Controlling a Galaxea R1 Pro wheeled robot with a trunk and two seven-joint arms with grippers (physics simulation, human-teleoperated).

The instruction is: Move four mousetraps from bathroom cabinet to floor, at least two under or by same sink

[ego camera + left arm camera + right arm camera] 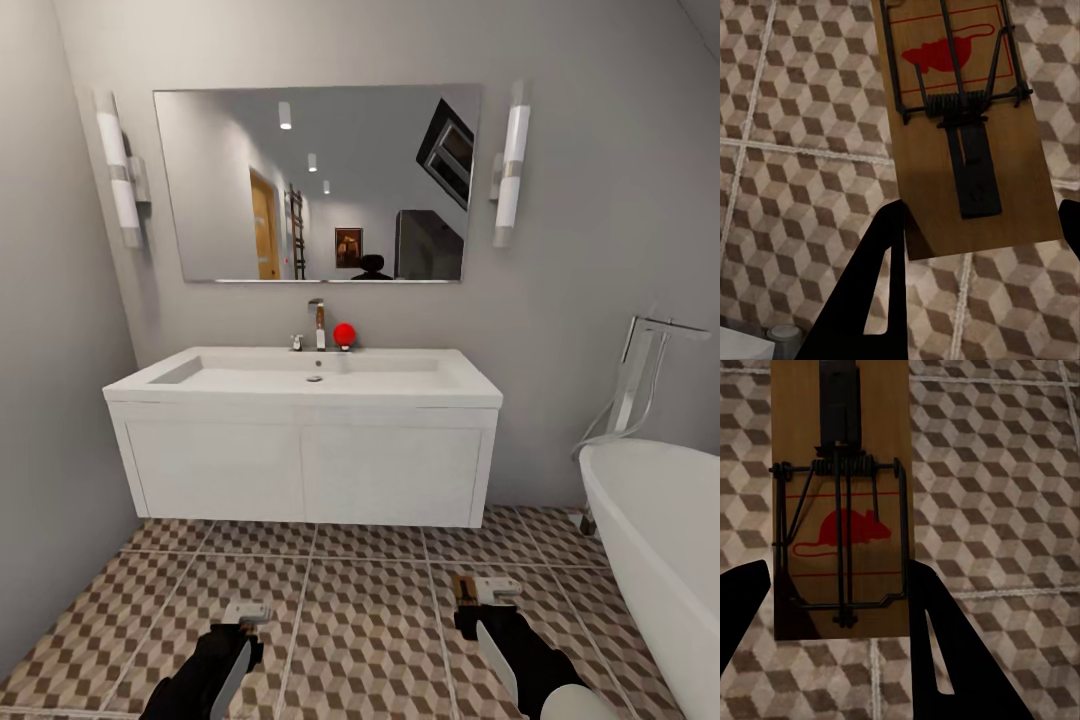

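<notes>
I face the white sink [300, 385] on its wall-hung vanity, with the cube-patterned bathroom floor [370, 620] in front of it. My left gripper [243, 624] [979, 232] is shut on one mousetrap [247, 611] [967, 127], a wooden board with a red mouse print and dark wire, held above the tiles. Over the floor near the vanity's right end, my right gripper [478, 608] [840, 607] is shut on a second mousetrap [485, 588] [840, 510]. The vanity cabinet is in view.
A white bathtub [660, 520] with a chrome floor tap [640, 375] fills the right side. A grey wall [50, 450] closes the left. A copper-and-chrome tap [318, 325] and a red ball [344, 334] stand behind the basin. Open space lies under the vanity.
</notes>
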